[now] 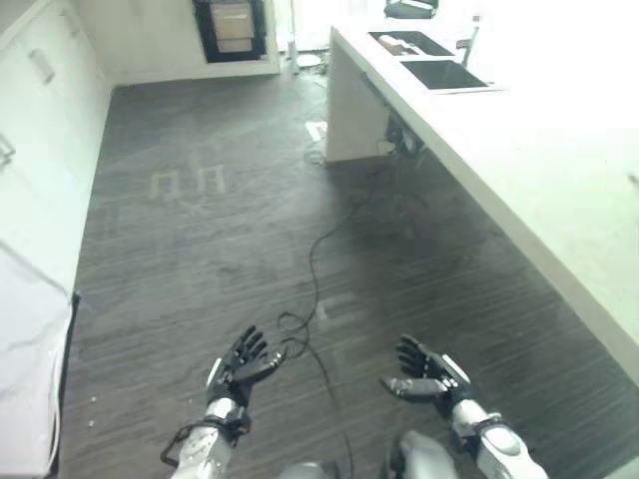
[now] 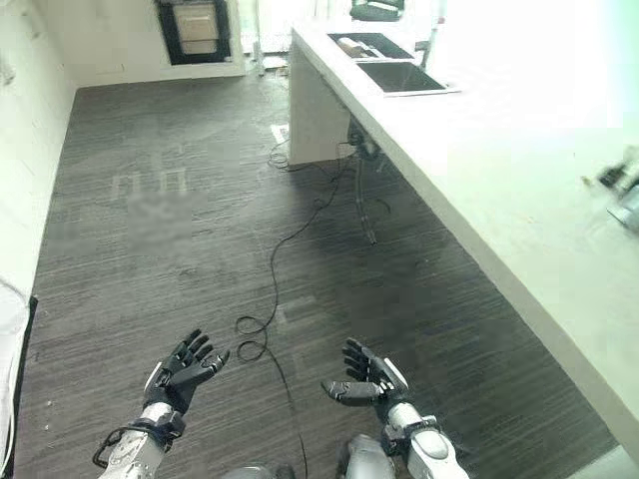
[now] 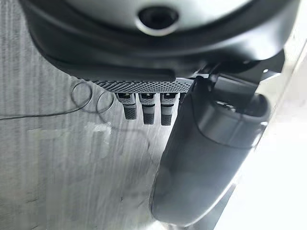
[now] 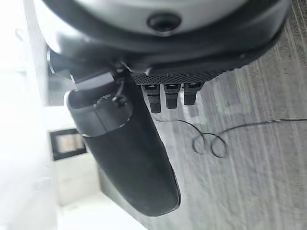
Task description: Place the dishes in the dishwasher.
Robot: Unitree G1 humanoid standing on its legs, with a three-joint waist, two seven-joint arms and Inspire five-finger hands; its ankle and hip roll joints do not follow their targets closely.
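Right now my left hand (image 1: 240, 367) hangs low in front of me with its fingers spread and nothing in it, and my right hand (image 1: 427, 377) beside it is just as bare, fingers relaxed and apart, palm turned inward. Both hover over the dark plank floor (image 1: 200, 249), well apart from any work surface. Out past the right hand runs a long white counter (image 1: 519, 170), and at its far end I can see a sink (image 1: 444, 74) set into the top with a tap (image 1: 467, 42) beside it. Something lies in the far basin of the sink (image 1: 394, 42), possibly a dish, but it is too small for me to be sure. A dark-framed appliance (image 1: 232, 30) sits in the far wall; whether that is the dishwasher I cannot tell. White cabinets (image 1: 45, 150) line my left side. I would judge nothing of the task done yet: I must walk up to the sink first. Dishes will likely be stiff, smooth, perhaps wet and breakable, so I would pinch each at the rim, thumb over, fingers beneath
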